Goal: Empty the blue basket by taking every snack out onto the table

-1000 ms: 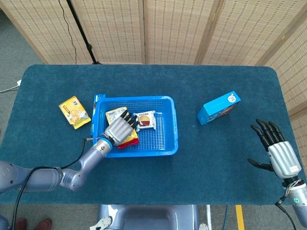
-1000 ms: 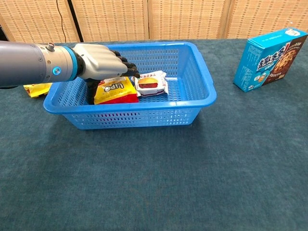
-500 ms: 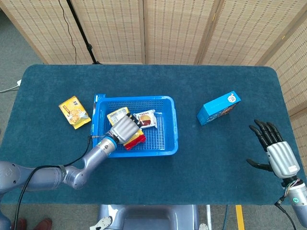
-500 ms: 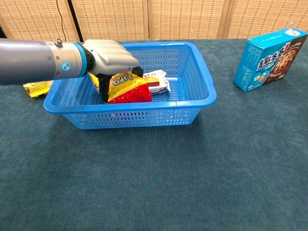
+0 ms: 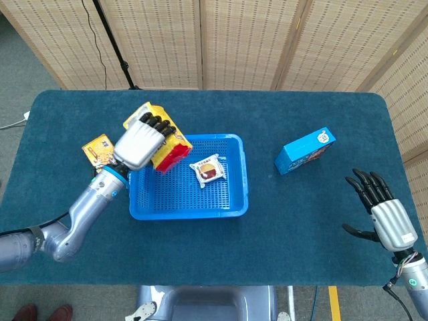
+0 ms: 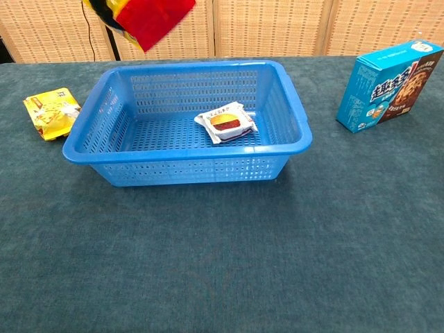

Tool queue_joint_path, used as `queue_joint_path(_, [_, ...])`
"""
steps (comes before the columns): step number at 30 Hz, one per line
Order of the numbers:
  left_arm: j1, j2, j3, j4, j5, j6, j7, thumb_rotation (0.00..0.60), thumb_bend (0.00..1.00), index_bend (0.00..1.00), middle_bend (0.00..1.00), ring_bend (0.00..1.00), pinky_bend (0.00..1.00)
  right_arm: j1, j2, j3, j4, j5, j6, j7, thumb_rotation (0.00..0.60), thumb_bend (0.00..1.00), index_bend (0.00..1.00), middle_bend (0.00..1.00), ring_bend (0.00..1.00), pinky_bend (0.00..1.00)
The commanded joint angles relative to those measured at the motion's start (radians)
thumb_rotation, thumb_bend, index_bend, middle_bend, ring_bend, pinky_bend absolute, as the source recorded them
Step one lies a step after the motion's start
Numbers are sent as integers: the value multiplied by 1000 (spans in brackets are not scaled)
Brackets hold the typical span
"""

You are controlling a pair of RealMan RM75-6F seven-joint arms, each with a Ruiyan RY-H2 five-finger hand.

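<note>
Head view shows your left hand [image 5: 138, 146] gripping the yellow-and-red snack bag [image 5: 162, 139], raised above the rectangular blue plastic basket's [image 5: 189, 208] left rear corner. One white wrapped snack [image 5: 207, 169] lies inside the basket. Your right hand [image 5: 388, 217] hovers near the table's [image 5: 314, 221] right front corner, fingers spread, holding nothing.

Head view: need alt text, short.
Seen from above, the left robot hand holds a yellow and red snack bag lifted above the blue basket, where one white snack packet remains. On the table lie a yellow packet and a blue box; the right robot hand is open.
</note>
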Motion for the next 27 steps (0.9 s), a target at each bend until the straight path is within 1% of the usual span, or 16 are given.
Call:
queue_joint_path(1, [61,51,-1,17,2,13,-73,600,376,725,584,526,566,-1,1,-3,-4,-6,2,-3,600,0,17,0,0,22])
queue_joint_path(4, [110,58,22,89,-8,-6,-136,600,375,722,582,523,566,0,2,-8,-9,-16,4,-7,600,0,18,0,0,22])
queue_joint_path(7, [149,41,38,178,-34,-43,-199,600,373,717,578,517,566,1,2,-13,-14,-24,2,-12,600,0,17,0,0,22])
queue_joint_path(8, [160,30,43,217,-41,-61,-220,600,372,714,569,510,566,2,2,-15,-15,-26,0,-15,600,0,18,0,0,22])
queue_joint_path(9, [168,18,47,253,-44,-78,-238,600,367,695,533,478,551,2,2,-16,-16,-28,-1,-17,600,0,18,0,0,22])
queue_joint_path(10, [176,3,52,292,-50,-96,-252,600,347,624,444,396,500,3,1,-17,-18,-30,-3,-20,600,0,18,0,0,22])
queue_joint_path(11, [182,-12,54,325,-54,-115,-267,600,326,530,343,304,438,4,0,-17,-19,-31,-4,-22,600,0,18,0,0,22])
queue_joint_path(12, [185,-24,58,351,-62,-141,-279,600,282,330,185,162,304,5,-1,-18,-20,-31,-6,-25,600,0,18,0,0,22])
queue_joint_path(13, [186,-29,59,362,-69,-162,-286,600,228,145,62,51,160,5,-1,-18,-21,-31,-8,-27,600,0,18,0,0,22])
queue_joint_path(14, [187,-31,62,368,-87,-203,-299,600,193,57,13,10,86,6,-2,-18,-21,-30,-10,-30,600,0,18,0,0,22])
queue_joint_path(15, [187,-29,61,368,-103,-236,-312,600,155,2,0,0,25,6,-3,-18,-20,-30,-12,-33,600,0,18,0,0,22])
queue_joint_path(16, [189,-23,57,358,-119,-266,-332,600,118,0,0,0,0,7,-3,-18,-19,-29,-15,-37,600,0,18,0,0,22])
queue_joint_path(17, [193,-16,49,346,-122,-279,-353,600,101,0,0,0,0,8,-4,-18,-18,-27,-18,-39,600,0,18,0,0,22])
queue_joint_path(19, [205,-3,40,329,-107,-274,-381,600,81,0,0,0,0,9,-5,-18,-16,-25,-23,-42,600,0,18,0,0,22])
queue_joint_path(23, [245,51,21,254,-54,-212,-426,600,79,0,0,0,0,19,-3,-14,-14,-19,-38,-39,600,0,20,0,0,22])
queue_joint_path(27, [306,138,13,139,27,-98,-449,600,79,0,0,0,0,55,25,2,-28,-33,-59,-41,600,0,20,0,0,22])
